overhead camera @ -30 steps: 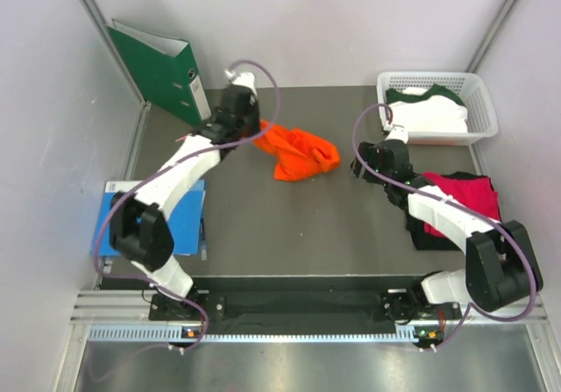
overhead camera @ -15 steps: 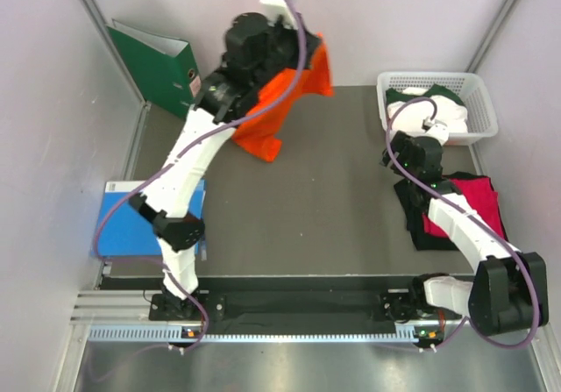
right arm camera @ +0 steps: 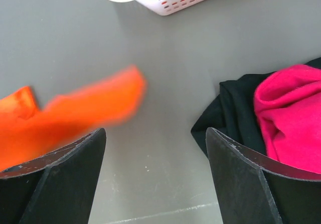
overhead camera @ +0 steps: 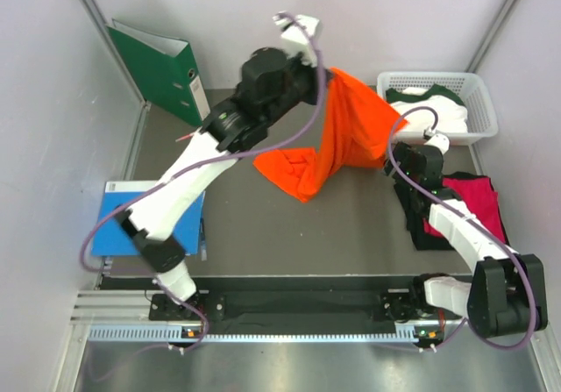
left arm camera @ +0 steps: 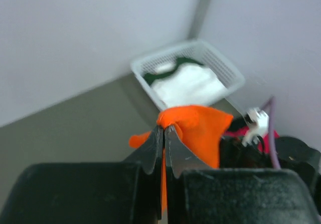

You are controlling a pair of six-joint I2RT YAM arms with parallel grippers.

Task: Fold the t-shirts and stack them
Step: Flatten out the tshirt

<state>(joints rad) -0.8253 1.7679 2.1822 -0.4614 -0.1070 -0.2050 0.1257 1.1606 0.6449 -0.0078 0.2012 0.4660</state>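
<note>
Orange t-shirt (overhead camera: 344, 136) clamped in left jaws above grey table (overhead camera: 289, 234); right jaws apart; white walls (overhead camera: 394, 15).

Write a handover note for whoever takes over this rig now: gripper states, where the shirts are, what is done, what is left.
Left gripper: shut on the orange t-shirt, held high, hanging.
Right gripper: open, empty.
Pink t-shirt lies folded on the black t-shirt, at the right. White t-shirt in the basket.
Done: pink and black t-shirts folded and stacked.
Left: fold the orange t-shirt and those in the basket, stack them.
</note>
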